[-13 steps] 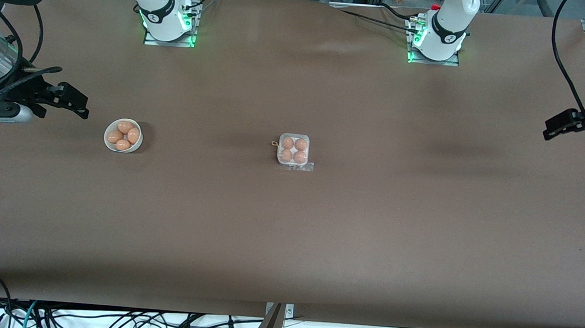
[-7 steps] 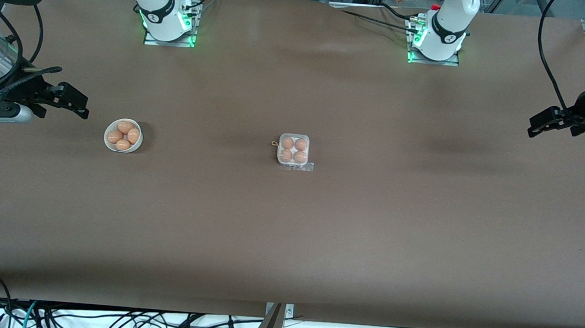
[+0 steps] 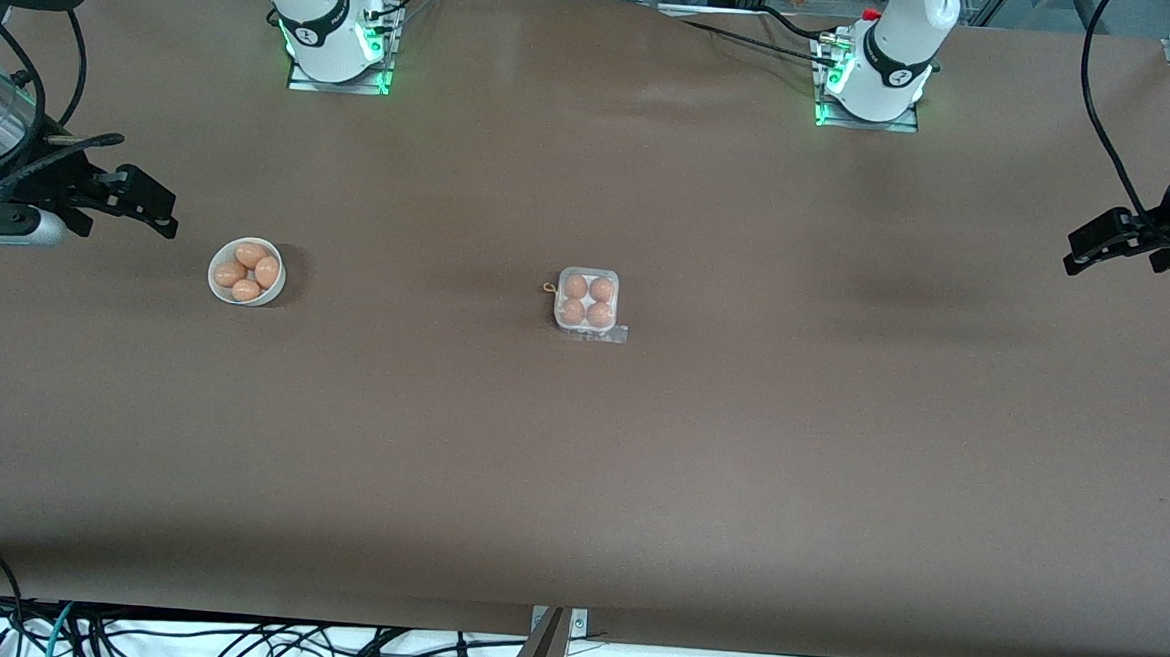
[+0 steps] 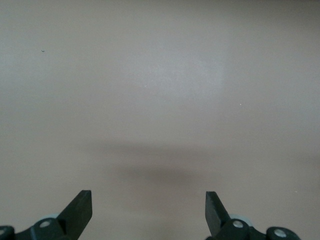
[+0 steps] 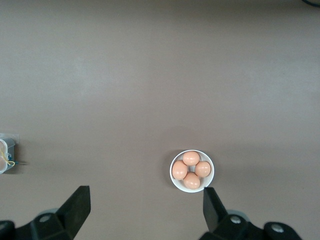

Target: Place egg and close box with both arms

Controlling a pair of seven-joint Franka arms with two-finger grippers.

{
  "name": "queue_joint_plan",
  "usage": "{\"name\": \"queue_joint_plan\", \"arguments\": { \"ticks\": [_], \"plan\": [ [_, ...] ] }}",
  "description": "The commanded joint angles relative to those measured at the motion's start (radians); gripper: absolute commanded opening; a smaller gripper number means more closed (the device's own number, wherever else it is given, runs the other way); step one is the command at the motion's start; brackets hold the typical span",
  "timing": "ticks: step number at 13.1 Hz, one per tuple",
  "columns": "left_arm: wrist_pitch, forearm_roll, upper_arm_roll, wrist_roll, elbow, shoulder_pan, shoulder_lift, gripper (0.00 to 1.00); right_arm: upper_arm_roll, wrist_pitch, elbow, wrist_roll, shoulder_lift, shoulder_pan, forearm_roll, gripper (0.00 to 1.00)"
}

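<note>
Both sets of jaws are wide open and empty, left gripper [image 3: 1100, 245] and right gripper [image 3: 146, 207] up over the table's two ends. The box [image 3: 586, 301] sits mid-table with four eggs [image 3: 575, 286]. Eggs are light, slick and fragile, so pinch the sides gently. Can't tell if the clear lid's latched.

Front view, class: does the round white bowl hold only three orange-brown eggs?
No, the round white bowl holds four orange-brown eggs, packed together inside its rim.
</note>
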Motion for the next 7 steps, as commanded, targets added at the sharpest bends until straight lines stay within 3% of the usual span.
{"name": "queue_joint_plan", "arguments": {
  "ticks": [1, 7],
  "plan": [
    [0.011, -0.020, -0.005, -0.019, -0.016, 0.002, -0.018, 1.00, 0.008, 0.002, -0.003, 0.001, -0.008, -0.009, -0.011, 1.00],
    [-0.006, -0.018, -0.005, -0.019, -0.007, -0.007, -0.017, 1.00, 0.007, 0.000, -0.003, 0.003, -0.008, -0.009, -0.011, 1.00]
  ]
}}
